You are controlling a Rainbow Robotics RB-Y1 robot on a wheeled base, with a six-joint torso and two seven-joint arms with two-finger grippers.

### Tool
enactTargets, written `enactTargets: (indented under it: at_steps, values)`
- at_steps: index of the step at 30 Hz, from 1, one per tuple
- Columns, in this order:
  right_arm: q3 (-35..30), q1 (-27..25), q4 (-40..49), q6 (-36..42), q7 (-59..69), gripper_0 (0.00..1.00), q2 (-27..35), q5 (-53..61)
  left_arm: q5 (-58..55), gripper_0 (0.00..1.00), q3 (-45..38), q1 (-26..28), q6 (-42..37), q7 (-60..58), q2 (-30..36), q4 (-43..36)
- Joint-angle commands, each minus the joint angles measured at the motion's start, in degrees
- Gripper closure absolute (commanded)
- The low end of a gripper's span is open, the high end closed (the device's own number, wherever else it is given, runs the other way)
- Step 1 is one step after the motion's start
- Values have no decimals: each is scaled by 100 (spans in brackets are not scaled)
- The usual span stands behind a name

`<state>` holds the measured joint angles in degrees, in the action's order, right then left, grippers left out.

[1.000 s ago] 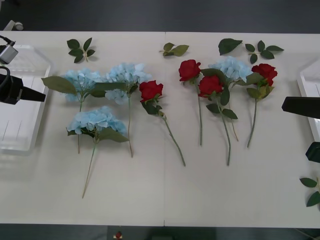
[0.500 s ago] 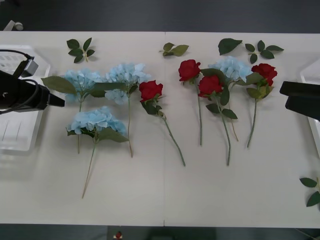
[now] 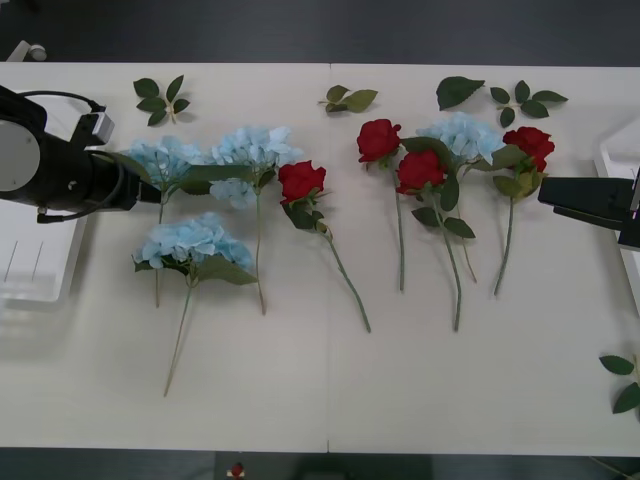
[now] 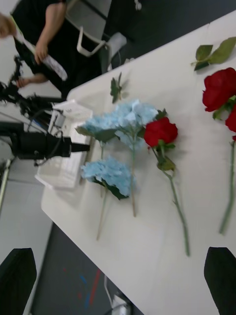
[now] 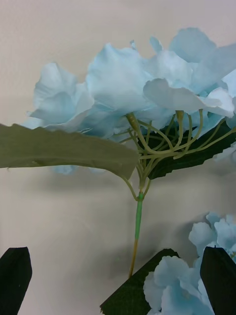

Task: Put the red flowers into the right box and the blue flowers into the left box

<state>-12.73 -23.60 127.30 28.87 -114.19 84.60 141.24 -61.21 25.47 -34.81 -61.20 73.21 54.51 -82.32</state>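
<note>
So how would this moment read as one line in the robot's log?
left gripper: open, at leftmost blue flower | right gripper: open, beside rightmost red flower | flowers: all on table

Loose leaf sprigs (image 3: 160, 99) along the white table (image 3: 330, 380) — far edge.

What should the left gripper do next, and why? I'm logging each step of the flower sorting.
Probably ease forward and down so the open left gripper straddles the stem of the leftmost blue hydrangea, then close. The stem sits between the spread fingers but is not yet gripped. The right gripper, also open, hovers near the rightmost red rose.
</note>
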Motion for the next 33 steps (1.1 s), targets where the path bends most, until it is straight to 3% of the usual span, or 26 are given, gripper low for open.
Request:
enactTargets:
  at_steps: [1,10,23,29,31,33]
  values:
    - [-115,585,-505,787,775,0,-31,-712,364,0,-25,-211,56,-264,-125,-74]
    - [262,1973,-1076,2298,2841,0,-401,-2724,786,0,-16,-254,100,-290,-442,269]
    - [2715,4961,-2025,3801,5618,0,-1200,-5528,1472,0,-16,-413,100,-308,-1048,620]
    - [3506,5796,-2623,3986,6471,0,-1561,-6398,1823,0,-16,-474,100,-352,-1285,752]
    - [3761,6060,-2860,3968,6717,0,-1701,-6706,1920,10,-16,-474,100,-360,-1329,761]
    - [3954,6245,-3089,3968,6875,0,-1842,-6917,1946,30,-16,-474,100,-360,-1364,778]
